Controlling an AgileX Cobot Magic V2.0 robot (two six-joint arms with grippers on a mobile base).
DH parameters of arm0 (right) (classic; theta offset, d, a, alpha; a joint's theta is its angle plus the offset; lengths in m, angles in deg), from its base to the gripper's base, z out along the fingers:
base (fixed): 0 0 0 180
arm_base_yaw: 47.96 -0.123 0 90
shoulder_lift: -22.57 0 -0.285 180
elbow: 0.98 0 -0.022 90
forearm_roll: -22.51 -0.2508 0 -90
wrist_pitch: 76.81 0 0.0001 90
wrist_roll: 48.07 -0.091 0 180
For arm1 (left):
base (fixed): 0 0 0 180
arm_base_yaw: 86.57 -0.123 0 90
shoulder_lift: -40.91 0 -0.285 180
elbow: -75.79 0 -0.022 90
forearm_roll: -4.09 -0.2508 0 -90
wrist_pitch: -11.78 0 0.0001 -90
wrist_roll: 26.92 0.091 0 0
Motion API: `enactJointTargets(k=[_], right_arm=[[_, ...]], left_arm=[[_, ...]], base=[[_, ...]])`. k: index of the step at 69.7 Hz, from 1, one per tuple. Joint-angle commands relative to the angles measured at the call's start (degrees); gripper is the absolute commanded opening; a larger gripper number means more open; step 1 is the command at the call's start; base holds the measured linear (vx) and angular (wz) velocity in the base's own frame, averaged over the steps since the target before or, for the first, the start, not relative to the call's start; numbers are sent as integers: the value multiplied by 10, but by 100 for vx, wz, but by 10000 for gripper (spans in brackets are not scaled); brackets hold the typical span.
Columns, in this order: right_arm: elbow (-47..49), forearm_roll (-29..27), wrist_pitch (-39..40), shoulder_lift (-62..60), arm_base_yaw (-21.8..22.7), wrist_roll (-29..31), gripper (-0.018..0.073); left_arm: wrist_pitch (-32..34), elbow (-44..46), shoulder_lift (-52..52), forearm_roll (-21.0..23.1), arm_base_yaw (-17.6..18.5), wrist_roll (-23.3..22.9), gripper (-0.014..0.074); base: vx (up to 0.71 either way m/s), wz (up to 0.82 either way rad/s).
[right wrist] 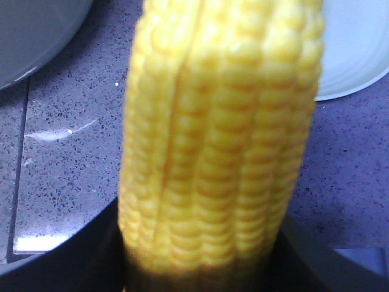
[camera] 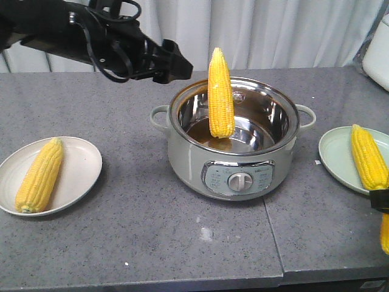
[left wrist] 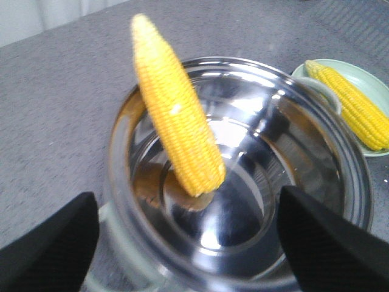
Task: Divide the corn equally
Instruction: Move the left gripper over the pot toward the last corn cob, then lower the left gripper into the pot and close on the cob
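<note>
My left gripper (left wrist: 188,196) hangs spread wide and holds nothing, above the left rim of the pot (camera: 182,146). My right gripper (right wrist: 203,271) is clamped on 1 held cob (right wrist: 219,134), low and well right of the pot. Inside the pot, 1 upright cob (camera: 221,91) stands tip up. Left of the pot, 1 left cob (camera: 39,175) lies on a white plate (camera: 82,164). Right of the pot, 1 right cob (camera: 368,157) lies on a green plate (camera: 334,155).

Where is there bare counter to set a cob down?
Front strip of counter between white plate and pot, and the back left under the left hand. Crowded right: green plate, plated cob, right hand and its held cob.
</note>
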Motion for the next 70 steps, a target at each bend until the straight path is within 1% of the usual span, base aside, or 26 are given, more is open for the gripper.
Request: enactJointTargets(k=[1, 12, 15, 23, 27, 33, 40, 48, 70], right_arm=[[14, -1, 23, -10, 3, 0, 194], [14, -1, 23, -10, 3, 0, 194], [14, -1, 23, -10, 3, 0, 194], [14, -1, 23, -10, 3, 0, 194], [14, -1, 23, -10, 3, 0, 194], [14, -1, 23, -10, 3, 0, 194], [14, -1, 22, -10, 3, 0, 194], [14, -1, 22, -10, 3, 0, 194], [14, -1, 22, -10, 3, 0, 194]], left_arm=[[31, 50, 8, 20, 18, 0, 633], [31, 108, 66, 17, 39, -7, 629], [31, 121, 79, 11, 41, -17, 627], [27, 158, 114, -39, 51, -63, 625], [20, 174, 127, -65, 55, -80, 622], [3, 199, 149, -89, 62, -95, 619], [-6, 220, 168, -97, 68, -110, 615], [-8, 241, 189, -97, 68, -140, 611], [4, 257, 220, -96, 70, -152, 603]], base=[[0, 0], [0, 0], [0, 0], [0, 0], [0, 0], [0, 0], [0, 0], [0, 0], [0, 0]])
